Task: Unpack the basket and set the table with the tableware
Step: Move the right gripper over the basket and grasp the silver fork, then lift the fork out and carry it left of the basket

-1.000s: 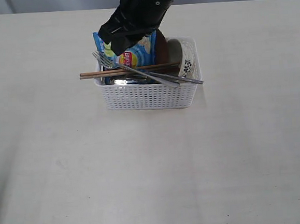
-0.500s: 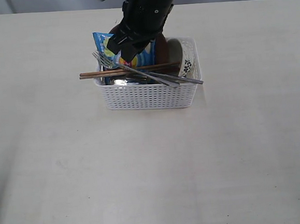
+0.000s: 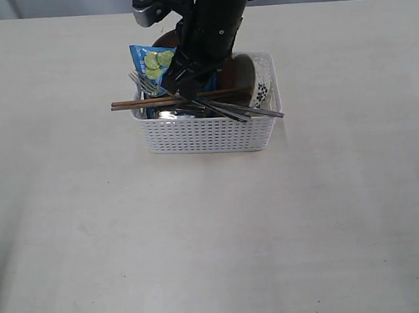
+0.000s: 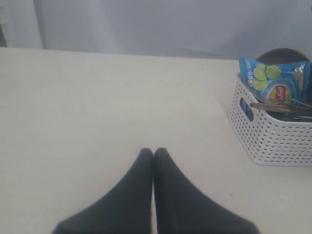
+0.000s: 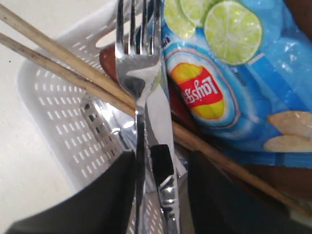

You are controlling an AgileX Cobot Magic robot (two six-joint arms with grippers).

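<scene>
The white basket (image 3: 208,135) stands on the table (image 3: 201,237), packed with tableware. A steel fork (image 3: 146,83) and knife (image 3: 260,111) lie slanted across wooden chopsticks (image 3: 147,101) on its rim. At the basket's right end stand a white floral bowl (image 3: 258,80) and a brown plate (image 3: 226,68). My right gripper (image 3: 186,86) reaches down into the basket. In the right wrist view it (image 5: 161,165) is open, its fingers on either side of the fork (image 5: 139,63) and knife (image 5: 163,146) handles. My left gripper (image 4: 153,152) is shut and empty above bare table, left of the basket (image 4: 273,141).
A blue chips bag (image 3: 151,63) stands upright at the back left of the basket, just beside my right arm. In the right wrist view the bag (image 5: 229,87) sits close behind the chopsticks (image 5: 58,63). Something shiny and steel (image 3: 173,114) lies low in the basket.
My right arm has come down and swung toward the basket's middle, bringing its gripper onto the fork and knife. Less of the chips bag shows now.
</scene>
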